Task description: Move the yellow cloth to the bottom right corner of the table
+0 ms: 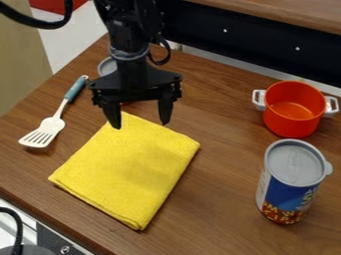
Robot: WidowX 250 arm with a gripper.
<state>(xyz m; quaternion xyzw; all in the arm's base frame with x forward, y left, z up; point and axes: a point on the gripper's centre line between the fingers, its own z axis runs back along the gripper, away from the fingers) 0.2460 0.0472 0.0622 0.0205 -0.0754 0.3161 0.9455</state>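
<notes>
Near the left edge of the wooden surface (220, 194), a spatula (43, 132) lying flat, with its pale slotted head toward the front and blue-green handle toward the back, plus a grey-rimmed round item (106, 66) near the back left corner, partly hidden and too little exposed to identify. Toward the right end of the back edge, an orange-red pot (293, 127) standing upright and open, with white handles on opposite sides, and in front of it an upright can (287, 194) with a blue label and a grey lid (293, 162). Beyond the back edge, a black panel (253, 42) beneath a wooden ledge (293, 12).
</notes>
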